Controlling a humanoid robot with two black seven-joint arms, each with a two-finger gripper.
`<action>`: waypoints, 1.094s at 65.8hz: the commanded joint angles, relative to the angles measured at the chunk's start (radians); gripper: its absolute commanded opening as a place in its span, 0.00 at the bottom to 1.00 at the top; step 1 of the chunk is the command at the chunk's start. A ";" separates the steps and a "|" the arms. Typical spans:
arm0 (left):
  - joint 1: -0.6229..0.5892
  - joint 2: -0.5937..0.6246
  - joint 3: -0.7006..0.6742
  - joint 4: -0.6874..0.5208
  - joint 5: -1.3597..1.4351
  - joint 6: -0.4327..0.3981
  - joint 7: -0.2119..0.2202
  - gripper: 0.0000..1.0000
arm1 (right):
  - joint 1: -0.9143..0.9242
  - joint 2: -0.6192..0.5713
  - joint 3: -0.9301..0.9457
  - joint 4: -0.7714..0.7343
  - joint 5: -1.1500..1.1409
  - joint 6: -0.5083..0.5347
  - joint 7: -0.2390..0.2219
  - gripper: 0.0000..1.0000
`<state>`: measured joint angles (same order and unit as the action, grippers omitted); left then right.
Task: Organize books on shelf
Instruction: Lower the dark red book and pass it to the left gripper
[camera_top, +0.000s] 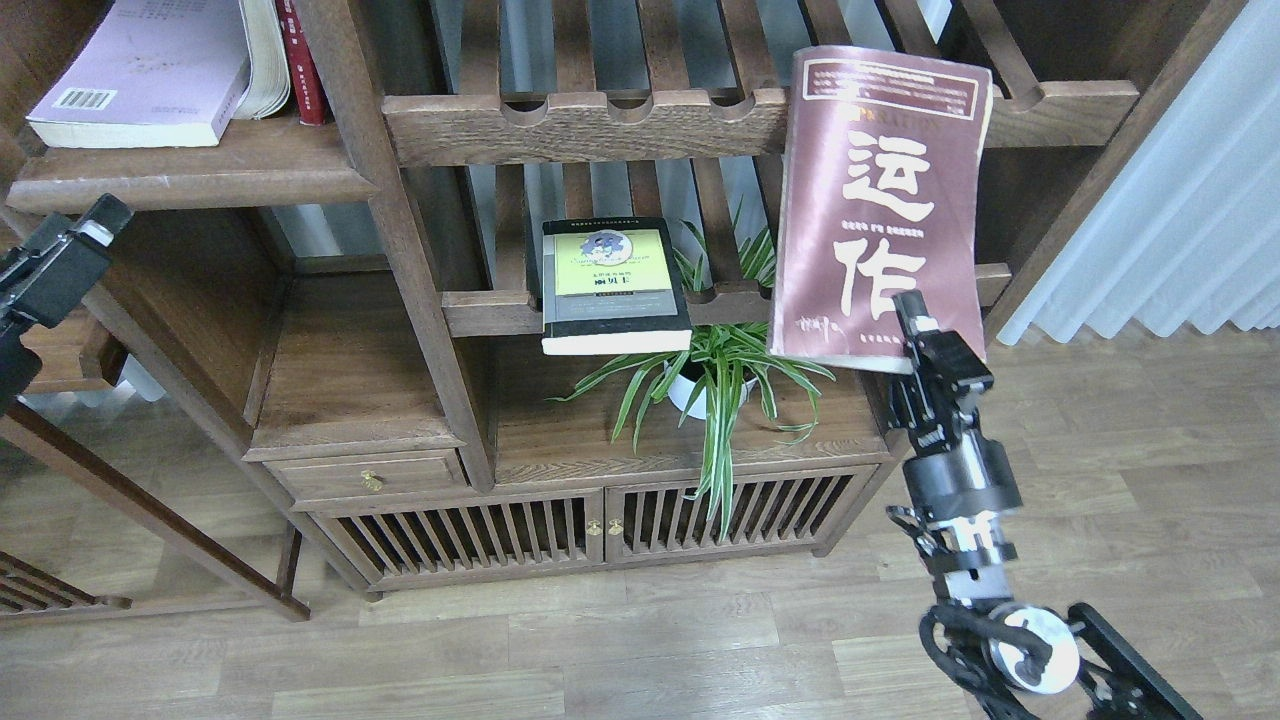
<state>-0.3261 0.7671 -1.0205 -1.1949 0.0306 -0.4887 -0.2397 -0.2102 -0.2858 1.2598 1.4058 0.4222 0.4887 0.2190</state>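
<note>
My right gripper (912, 325) is shut on the bottom right corner of the maroon book (880, 200) with big white Chinese characters and holds it upright in the air before the slatted racks. The black-grey book (612, 285) with a yellow-green panel lies on the lower slatted rack (480, 310), sticking out over its front. The pale lavender-white book (150, 75) lies flat on the solid dark-brown shelf (190, 175) at the top left, beside leaning pale pages and a red spine. My left gripper (60, 265) is at the left edge below that shelf, seen dark and end-on.
A potted spider plant (710, 385) stands on the cabinet top under the black-grey book. The upper slatted rack (590, 120) has a notched front rail. A drawer (370, 478) and slatted cabinet doors (600, 520) are below. A white curtain (1170, 220) hangs at the right.
</note>
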 joint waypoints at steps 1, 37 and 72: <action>0.001 -0.009 0.008 0.005 0.000 0.000 0.000 1.00 | -0.040 -0.010 0.016 -0.010 0.007 0.000 -0.001 0.03; 0.177 -0.160 0.131 0.008 -0.003 0.000 0.000 1.00 | -0.175 -0.010 -0.069 -0.085 -0.008 0.000 -0.121 0.03; 0.317 -0.376 0.333 -0.037 -0.205 0.000 0.000 0.98 | -0.110 0.151 -0.230 -0.191 -0.189 0.000 -0.198 0.04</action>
<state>-0.0094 0.3876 -0.7697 -1.2138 -0.0854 -0.4887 -0.2395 -0.3451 -0.1750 1.0553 1.2167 0.2368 0.4886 0.0451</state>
